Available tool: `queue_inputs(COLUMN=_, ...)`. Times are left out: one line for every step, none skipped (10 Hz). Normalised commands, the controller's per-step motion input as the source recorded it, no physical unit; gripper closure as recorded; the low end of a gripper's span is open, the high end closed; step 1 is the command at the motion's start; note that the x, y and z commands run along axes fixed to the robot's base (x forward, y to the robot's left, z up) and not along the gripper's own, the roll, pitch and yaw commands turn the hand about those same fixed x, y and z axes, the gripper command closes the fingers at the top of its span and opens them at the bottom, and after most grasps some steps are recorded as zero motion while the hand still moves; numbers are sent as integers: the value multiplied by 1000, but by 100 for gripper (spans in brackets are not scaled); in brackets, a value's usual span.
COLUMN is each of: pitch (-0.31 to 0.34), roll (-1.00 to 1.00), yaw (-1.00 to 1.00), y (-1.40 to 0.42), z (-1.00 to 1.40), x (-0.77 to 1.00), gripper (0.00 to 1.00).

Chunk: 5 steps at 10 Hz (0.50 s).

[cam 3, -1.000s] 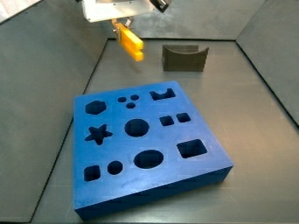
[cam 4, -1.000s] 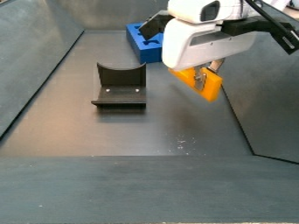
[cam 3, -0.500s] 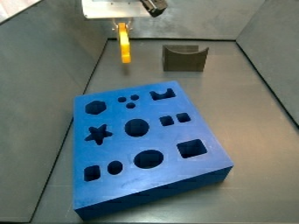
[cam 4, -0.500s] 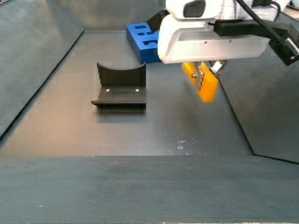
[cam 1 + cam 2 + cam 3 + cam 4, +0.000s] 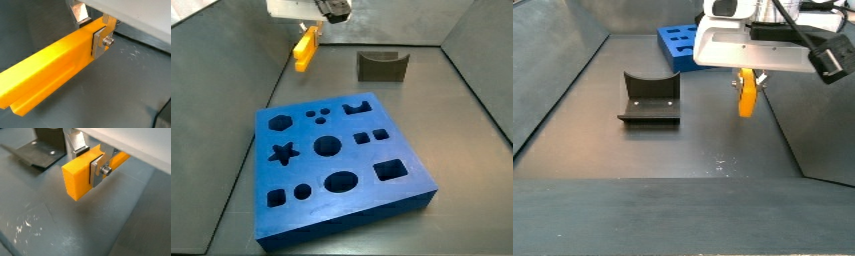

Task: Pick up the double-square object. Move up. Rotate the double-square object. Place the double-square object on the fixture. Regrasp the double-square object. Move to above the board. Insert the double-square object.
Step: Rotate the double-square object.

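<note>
Rotating the block in mid-air, fixture off to my side

One board (image 5: 338, 165), one fixture (image 5: 648, 98), one double-square object (image 5: 748, 93): the board lies low on the floor and away from my hand (image 5: 750, 77), the fixture nearer, below and to one side, well apart. My hand is clamped on the double-square object, fingers (image 5: 97, 170) pinching one end; its long axis lies about level in my grip, clear of the floor

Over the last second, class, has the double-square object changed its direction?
Yes. Held in the gripper, the double-square object has swung: against the fixture, its free end pointed toward it, now away.
</note>
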Motion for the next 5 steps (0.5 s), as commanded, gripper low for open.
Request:
queue_inputs(pitch=0, roll=0, yaw=-1000, y=12, z=1, x=-11, gripper=100)
queue_inputs(pitch=0, roll=0, yaw=-1000, y=12, z=1, x=-11, gripper=100)
queue_inputs(pitch=0, roll=-1, yaw=-1000, y=12, z=1, x=-11, gripper=100)
queue_inputs(pitch=0, roll=-1, yaw=-1000, y=12, z=1, x=-11, gripper=100)
queue_inputs(pitch=0, roll=-1, yaw=-1000, y=12, z=1, x=-11, gripper=100)
